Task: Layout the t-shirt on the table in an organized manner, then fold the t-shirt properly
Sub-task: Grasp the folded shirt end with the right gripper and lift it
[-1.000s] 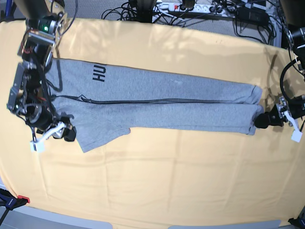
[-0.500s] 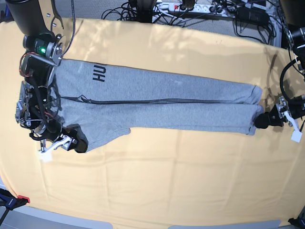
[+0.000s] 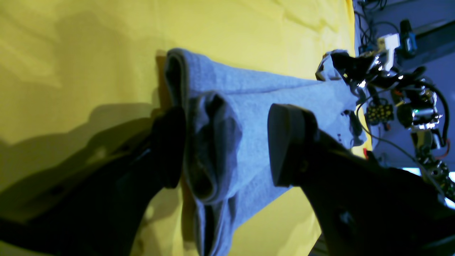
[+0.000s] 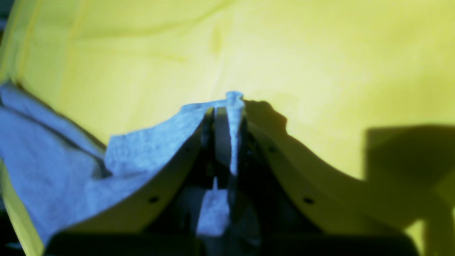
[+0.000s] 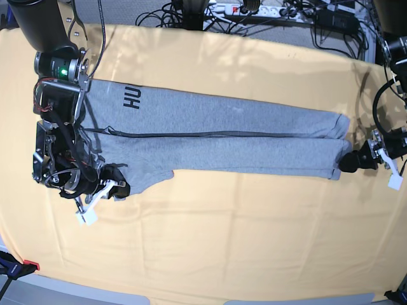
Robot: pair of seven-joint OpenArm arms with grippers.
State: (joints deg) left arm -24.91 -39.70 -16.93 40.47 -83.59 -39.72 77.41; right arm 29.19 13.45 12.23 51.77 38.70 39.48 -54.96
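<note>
Two grippers at t-shirt [image 5: 216, 136] ends on table [image 5: 210, 235]. Right gripper [image 5: 116, 189], earlier off sleeve corner, now clenched on it; right wrist view shows fabric pinched. Left gripper [image 3: 227, 149] unmoved, jaws spread astride hem.

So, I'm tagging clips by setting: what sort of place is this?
Most likely a robotics lab or workshop, not a home. A table draped in yellow cloth holds one t-shirt between two robot arms, and a power strip with tangled cables runs along its far edge.
</note>
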